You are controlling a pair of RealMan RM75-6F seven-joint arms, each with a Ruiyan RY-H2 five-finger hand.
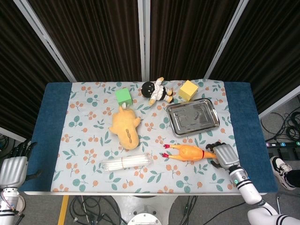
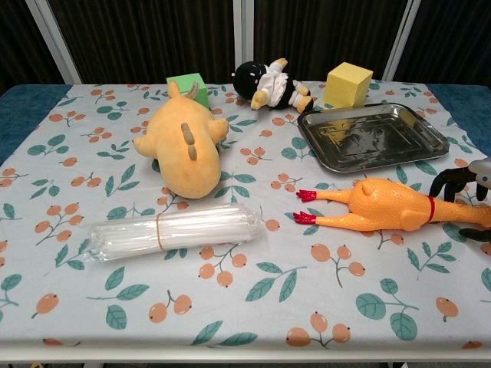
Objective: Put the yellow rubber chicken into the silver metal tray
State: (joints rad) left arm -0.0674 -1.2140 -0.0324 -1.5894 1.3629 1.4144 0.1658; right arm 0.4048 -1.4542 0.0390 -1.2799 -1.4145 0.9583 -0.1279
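Observation:
The yellow rubber chicken (image 1: 189,152) lies on its side on the floral cloth, red feet to the left, just in front of the silver metal tray (image 1: 192,118). The tray (image 2: 374,138) holds nothing. My right hand (image 1: 223,155) is at the chicken's head end, with dark fingers (image 2: 448,182) arched over the neck by the red collar and not visibly closed on it. In the chest view the chicken (image 2: 390,206) still rests flat on the cloth. My left hand (image 1: 13,169) hangs beyond the table's front left corner, fingers apart, holding nothing.
An orange plush animal (image 1: 125,127) lies left of the tray, and a clear bag of white sticks (image 1: 126,162) lies in front of it. At the back stand a green cube (image 1: 123,96), a small doll (image 1: 157,91) and a yellow cube (image 1: 188,90).

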